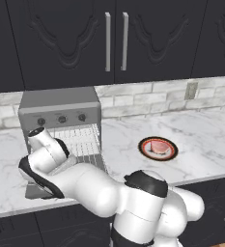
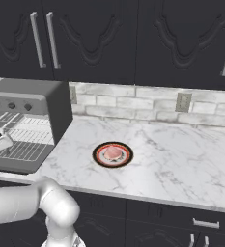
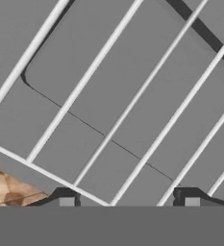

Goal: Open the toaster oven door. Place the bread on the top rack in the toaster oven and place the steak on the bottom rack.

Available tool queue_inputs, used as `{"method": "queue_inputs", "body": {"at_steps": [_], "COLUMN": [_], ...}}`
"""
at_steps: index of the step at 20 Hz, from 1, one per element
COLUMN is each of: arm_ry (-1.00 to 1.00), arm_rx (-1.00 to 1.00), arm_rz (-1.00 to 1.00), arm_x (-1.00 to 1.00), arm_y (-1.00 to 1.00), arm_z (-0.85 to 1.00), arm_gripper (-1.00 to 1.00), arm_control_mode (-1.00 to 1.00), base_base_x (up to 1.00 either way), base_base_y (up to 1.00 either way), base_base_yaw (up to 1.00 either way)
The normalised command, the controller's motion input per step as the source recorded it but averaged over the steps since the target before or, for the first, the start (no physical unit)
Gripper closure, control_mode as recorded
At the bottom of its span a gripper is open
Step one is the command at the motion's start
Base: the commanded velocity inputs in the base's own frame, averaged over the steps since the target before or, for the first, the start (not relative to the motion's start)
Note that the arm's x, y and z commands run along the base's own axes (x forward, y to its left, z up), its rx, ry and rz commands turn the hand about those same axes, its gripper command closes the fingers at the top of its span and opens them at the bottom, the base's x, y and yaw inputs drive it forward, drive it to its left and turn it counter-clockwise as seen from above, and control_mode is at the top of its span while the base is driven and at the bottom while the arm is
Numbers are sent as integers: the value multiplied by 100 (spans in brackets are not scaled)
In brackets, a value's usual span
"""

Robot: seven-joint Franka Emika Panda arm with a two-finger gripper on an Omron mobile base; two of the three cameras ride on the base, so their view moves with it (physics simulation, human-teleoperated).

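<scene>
A light wire rack lies beside the spread gripper (image 3: pixel 129 199), inside the boxy grey metal toaster oven (image 1: pixel 61 110). Farther right, the pinkish steak (image 2: pixel 113 153) waits on its red-rimmed plate (image 2: pixel 100 155).

Grey toaster oven (image 1: pixel 61 103), pinkish steak (image 1: pixel 158 145)

Kitchen, marble counter (image 2: pixel 172 159), dark cabinets (image 2: pixel 133 38)

White arm (image 1: pixel 92 190) bent low leftward; end effector (image 3: pixel 128 199) fingers spread apart, empty
</scene>
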Motion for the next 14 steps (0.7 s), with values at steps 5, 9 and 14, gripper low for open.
{"method": "queue_inputs", "body": {"at_steps": [5, 9, 14], "arm_ry": [16, 7, -19], "arm_rx": [2, 0, 14], "arm_rz": [0, 0, 0], "arm_x": [-46, -60, -38], "arm_y": [-17, -6, -22], "arm_z": [-78, -61, 10], "arm_gripper": [100, 100, 100], "arm_control_mode": [-100, -100, -100], "base_base_x": [0, 0, 0], "base_base_y": [0, 0, 0], "base_base_yaw": [0, 0, 0]}}
